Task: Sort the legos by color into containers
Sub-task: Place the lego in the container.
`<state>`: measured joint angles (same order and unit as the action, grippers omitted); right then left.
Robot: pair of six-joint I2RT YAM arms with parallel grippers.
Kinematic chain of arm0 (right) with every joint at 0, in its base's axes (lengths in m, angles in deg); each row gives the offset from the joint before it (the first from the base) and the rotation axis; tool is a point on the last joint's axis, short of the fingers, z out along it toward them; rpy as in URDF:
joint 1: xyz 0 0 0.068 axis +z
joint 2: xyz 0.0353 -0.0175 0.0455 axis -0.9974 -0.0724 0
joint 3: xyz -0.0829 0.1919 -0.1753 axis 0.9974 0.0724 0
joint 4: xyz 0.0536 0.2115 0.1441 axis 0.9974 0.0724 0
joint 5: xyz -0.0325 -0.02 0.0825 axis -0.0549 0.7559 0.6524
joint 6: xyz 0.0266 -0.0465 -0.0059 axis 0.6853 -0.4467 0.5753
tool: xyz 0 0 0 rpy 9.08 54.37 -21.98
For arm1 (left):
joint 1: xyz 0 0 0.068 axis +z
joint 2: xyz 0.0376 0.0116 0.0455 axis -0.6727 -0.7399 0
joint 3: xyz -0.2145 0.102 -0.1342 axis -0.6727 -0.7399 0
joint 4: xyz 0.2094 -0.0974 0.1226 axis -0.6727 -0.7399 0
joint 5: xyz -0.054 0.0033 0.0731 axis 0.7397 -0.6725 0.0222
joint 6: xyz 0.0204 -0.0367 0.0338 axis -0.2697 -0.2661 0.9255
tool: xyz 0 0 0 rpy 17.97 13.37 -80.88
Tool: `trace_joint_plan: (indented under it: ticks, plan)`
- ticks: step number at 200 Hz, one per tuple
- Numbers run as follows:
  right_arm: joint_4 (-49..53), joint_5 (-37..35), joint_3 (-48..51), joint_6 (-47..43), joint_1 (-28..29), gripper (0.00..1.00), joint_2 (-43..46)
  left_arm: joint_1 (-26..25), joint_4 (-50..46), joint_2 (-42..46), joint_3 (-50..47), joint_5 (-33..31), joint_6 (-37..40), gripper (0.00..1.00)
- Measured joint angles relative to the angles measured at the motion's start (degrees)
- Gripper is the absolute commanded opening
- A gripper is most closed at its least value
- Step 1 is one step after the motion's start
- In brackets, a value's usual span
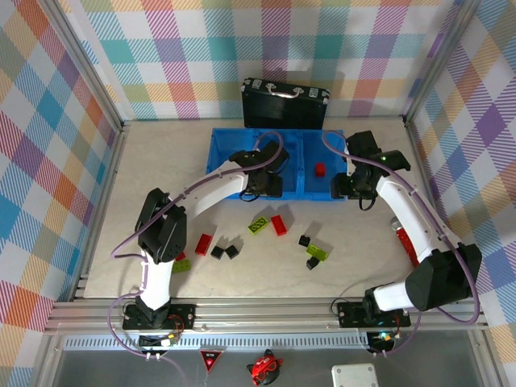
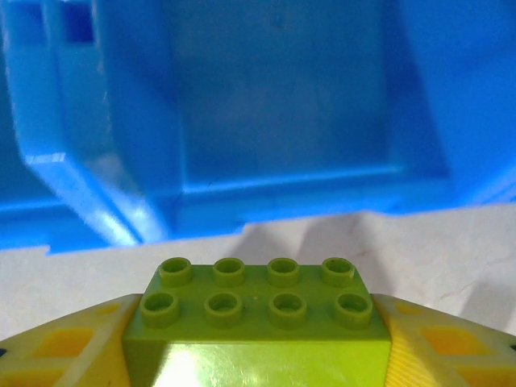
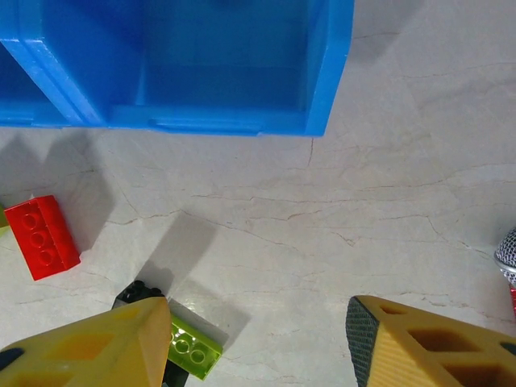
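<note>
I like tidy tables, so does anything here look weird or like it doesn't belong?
Two things aren't legos: a red microphone lies beside the right arm, partly hidden by it, and a black case stands behind the blue bin. Nothing looks broken or spilled.

Bin (image 1: 216,165): solid blue, glossy. 
Red brick (image 1: 320,170) inside it. 
Table (image 1: 145,161): cream, faint grey veining. 
On the table: red bricks (image 1: 279,225), lime-green bricks (image 1: 318,252), black cubes (image 1: 218,251). 
Walls (image 1: 161,48): pastel plaid in teal, pink, orange and purple on white. 
Case (image 1: 285,105): black, silver handle. 
Arms (image 1: 214,185): white, black joints. 
Left gripper (image 2: 258,322): fingers (image 2: 72,347) yellow, lime-green brick (image 2: 258,310) between them. 
Right gripper (image 3: 258,339): fingers (image 3: 97,347) the same yellow.
</note>
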<state>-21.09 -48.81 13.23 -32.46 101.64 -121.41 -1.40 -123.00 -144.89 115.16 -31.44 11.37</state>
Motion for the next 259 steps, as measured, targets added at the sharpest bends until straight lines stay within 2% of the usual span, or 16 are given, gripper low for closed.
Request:
trace_joint_plan:
  ticks: [45,110,194,259]
  plan:
    - [0.09,-0.02,0.44,-0.02,0.00,0.61,1.09,-0.17,0.74,-5.05,6.73,-1.01,-2.56,0.61]
    - [0.22,0.00,1.66,-0.04,0.00,0.62,2.45,-0.17,0.59,-12.70,15.21,-0.79,-2.25,0.61]
    - [0.35,0.02,1.90,-0.50,0.00,0.62,2.51,0.00,-1.09,-17.84,16.90,0.61,-0.81,0.62]
    - [0.35,0.02,1.90,-0.48,0.00,0.62,2.49,0.37,-0.87,-18.47,16.92,1.60,-0.17,0.67]
